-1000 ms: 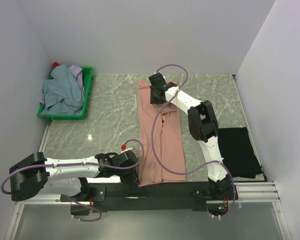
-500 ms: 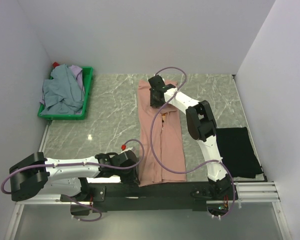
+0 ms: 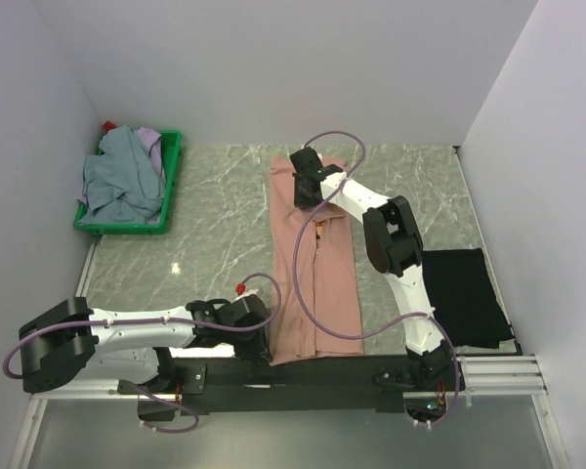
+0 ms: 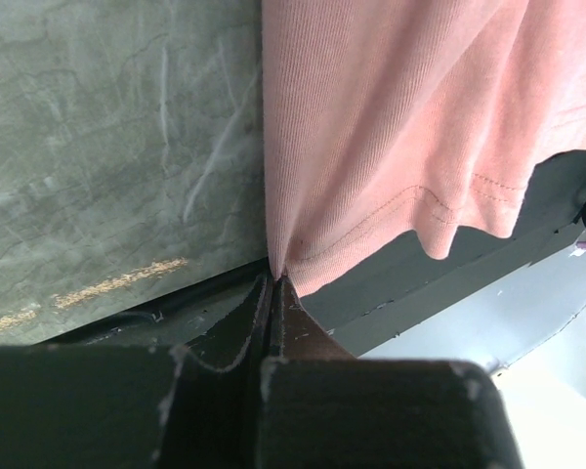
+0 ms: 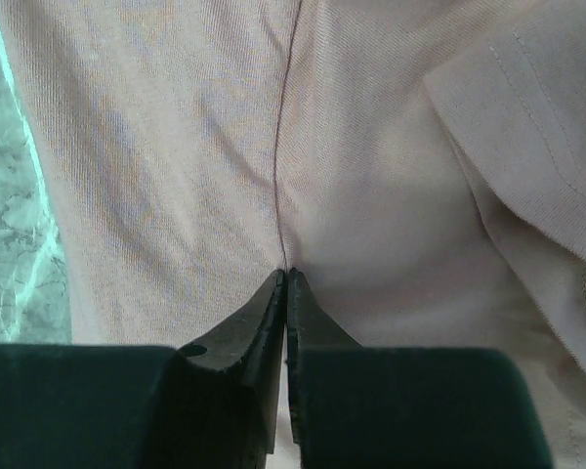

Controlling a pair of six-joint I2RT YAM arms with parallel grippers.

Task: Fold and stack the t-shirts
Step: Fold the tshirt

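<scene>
The salmon-pink t-shirt lies as a long folded strip down the table's middle, its near hem hanging over the front edge. My left gripper is shut on the near left hem corner of the pink shirt. My right gripper is shut on a pinch of the same shirt near its far end. A black t-shirt lies folded flat at the right. Grey-blue and lavender shirts are heaped in the crate.
A green plastic crate stands at the far left with the heaped shirts in it. The black mounting rail runs along the table's near edge. White walls close the left, back and right. Bare marble lies between crate and pink shirt.
The right gripper has shifted slightly on the shirt's far end. The left arm has barely moved.
</scene>
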